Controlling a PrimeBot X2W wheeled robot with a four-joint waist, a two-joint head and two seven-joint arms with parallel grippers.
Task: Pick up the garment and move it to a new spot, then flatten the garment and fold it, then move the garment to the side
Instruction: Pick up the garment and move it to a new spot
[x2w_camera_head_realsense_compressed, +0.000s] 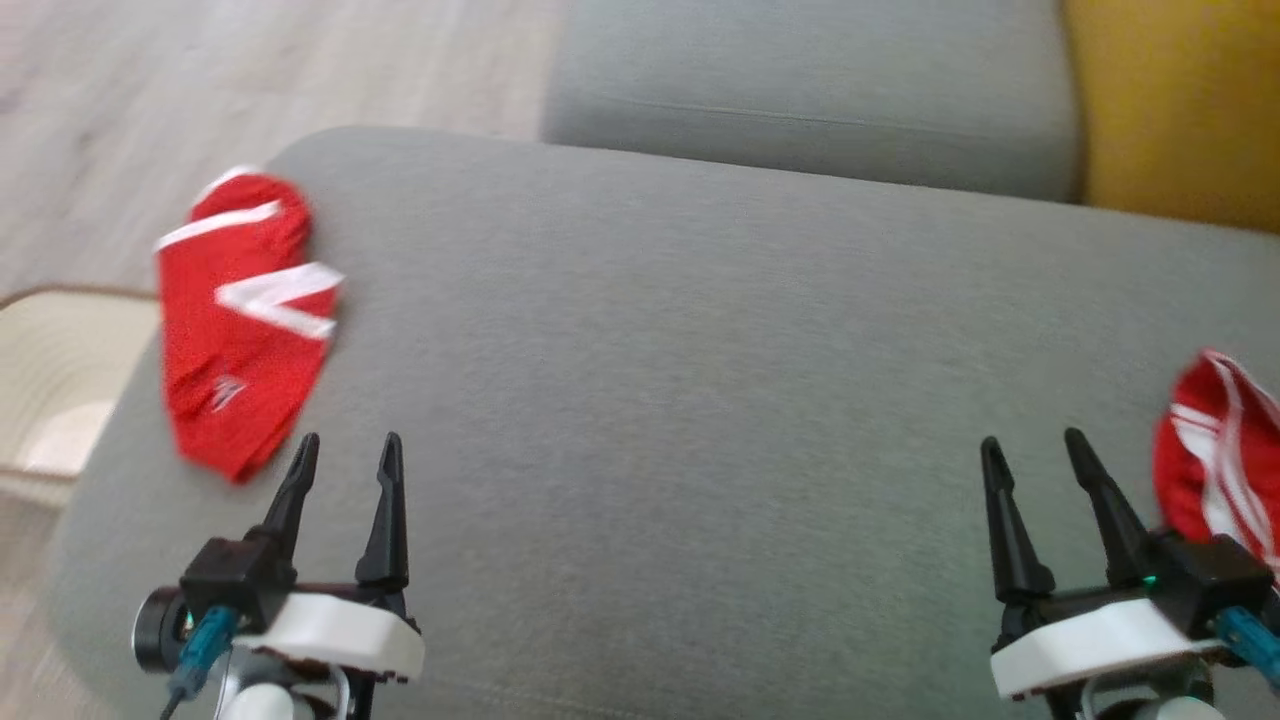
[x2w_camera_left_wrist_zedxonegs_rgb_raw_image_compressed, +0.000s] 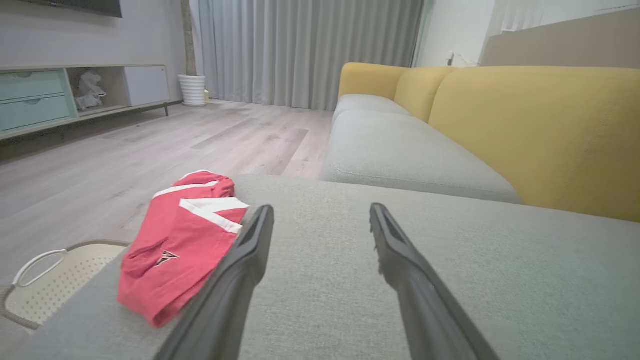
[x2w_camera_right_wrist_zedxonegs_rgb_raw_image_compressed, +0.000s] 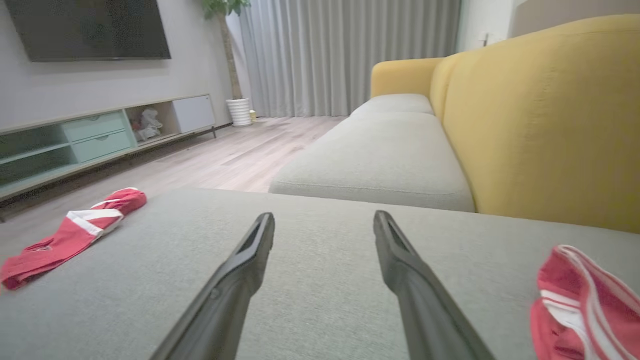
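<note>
The grey sofa seat (x2w_camera_head_realsense_compressed: 700, 350) spreads under and ahead of the left gripper (x2w_camera_head_realsense_compressed: 350, 440) and the right gripper (x2w_camera_head_realsense_compressed: 1032, 438), and a second grey cushion (x2w_camera_head_realsense_compressed: 810, 90) lies beyond their fingertips. The yellow backrest (x2w_camera_head_realsense_compressed: 1180, 110) rises ahead and to the right of the right gripper. Pale wooden floor (x2w_camera_head_realsense_compressed: 200, 80) runs ahead and to the left of the left gripper, past the seat's rounded edge. In the wrist views grey curtains (x2w_camera_left_wrist_zedxonegs_rgb_raw_image_compressed: 300, 50) hang far ahead of the fingers. A long low cabinet (x2w_camera_right_wrist_zedxonegs_rgb_raw_image_compressed: 100, 135) stands along the wall far off to their left, with a dark television (x2w_camera_right_wrist_zedxonegs_rgb_raw_image_compressed: 90, 27) mounted above it. A cream perforated basket (x2w_camera_left_wrist_zedxonegs_rgb_raw_image_compressed: 55, 280) sits on the floor down to the left of the left gripper, beside the seat's edge. A folded red garment (x2w_camera_head_realsense_compressed: 240, 330) with white stripes lies flat on the seat just ahead and left of the left gripper. Its near end is close beside the outer left finger but apart from it in the head view. A crumpled red garment (x2w_camera_head_realsense_compressed: 1215, 460) with white stripes sits on the seat just to the right of the right gripper, close beside its outer finger. Both grippers hover low over the seat with their dark fingers spread wide and nothing between them.
</note>
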